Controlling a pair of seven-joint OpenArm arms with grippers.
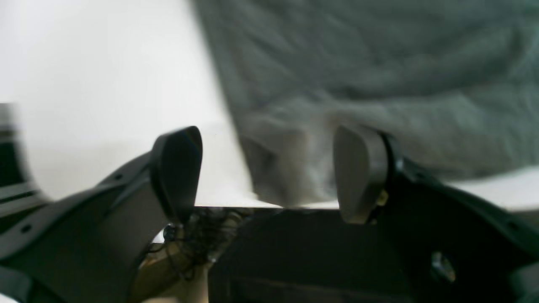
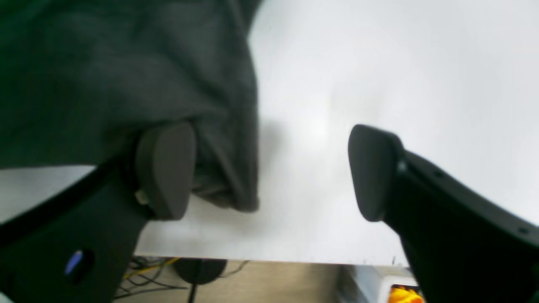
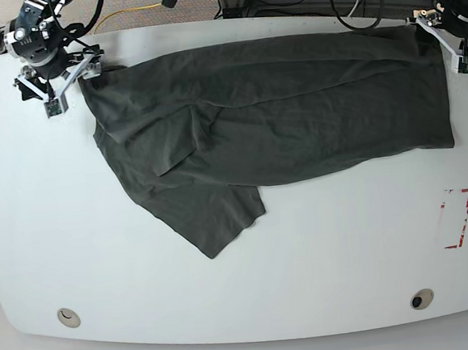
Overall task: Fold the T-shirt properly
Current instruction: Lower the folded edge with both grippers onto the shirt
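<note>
One dark T-shirt spread across the far half of a white table, an arm at each far corner.

The single T-shirt (image 3: 278,115) is plain charcoal-grey soft cloth, unprinted and rumpled with long creases; it stretches across most of the table (image 3: 242,280), and one flap juts toward the near edge, ending in a corner. Two grippers are in view. The left gripper (image 1: 269,172) has its two fingers (image 1: 179,168) spread apart, with a bunched corner of the shirt between them, close beside one finger; nothing is pinched. The right gripper (image 2: 269,170) also has its fingers (image 2: 166,168) released and wide, one of them just beside the shirt's folded edge, the other over bare table. One red-and-white marking (image 3: 458,218) sits on the table, well apart from the shirt.
</note>
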